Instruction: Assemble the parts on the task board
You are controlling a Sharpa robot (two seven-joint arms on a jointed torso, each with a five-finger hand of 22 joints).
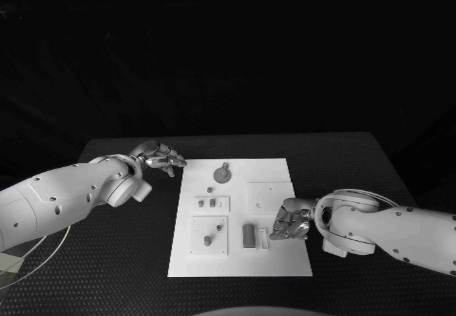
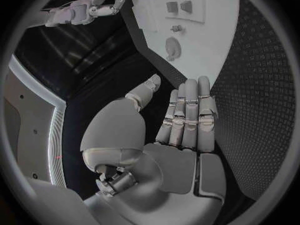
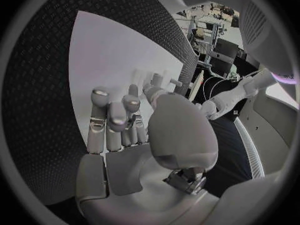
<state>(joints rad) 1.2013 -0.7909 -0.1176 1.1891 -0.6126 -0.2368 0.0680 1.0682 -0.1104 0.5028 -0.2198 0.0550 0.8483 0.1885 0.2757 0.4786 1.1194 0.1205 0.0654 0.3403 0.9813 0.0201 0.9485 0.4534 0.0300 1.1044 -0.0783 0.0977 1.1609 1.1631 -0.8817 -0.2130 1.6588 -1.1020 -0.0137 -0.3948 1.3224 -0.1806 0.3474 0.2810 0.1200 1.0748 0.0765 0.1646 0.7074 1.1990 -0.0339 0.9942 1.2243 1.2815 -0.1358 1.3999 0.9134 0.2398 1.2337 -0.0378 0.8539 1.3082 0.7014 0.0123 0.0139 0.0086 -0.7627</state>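
On the black worktop [image 1: 124,263] lies the white task board [image 1: 275,263], a tall plate set between the two hands. The left arm [image 1: 57,197] comes in low over the worktop, and the left hand [image 1: 159,158] hovers just outside the board's far corner on its own side, apart from the board. In the left wrist view the left hand's fingers [image 2: 187,115] lie straight and side by side, the thumb set off from them, and nothing is in the palm.

The right arm [image 1: 399,230] reaches in from the other side. The right hand [image 1: 292,222] sits over the board's near edge on its side, fingers bent downward toward the plate. Just beside its fingertips stands a dark upright part [image 1: 249,236] with a pale narrow part [image 1: 263,238] next to it. In the right wrist view the fingers [image 3: 112,120] are curled above the white board [image 3: 106,60], and small parts [image 3: 155,80] stand just past the thumb. This hand pinches no part; the fingertips are in view.

Further from the right hand, nearer the left hand, a round part [image 1: 223,174] lies on the board. Between them are raised square panels carrying small pieces too small to make out.
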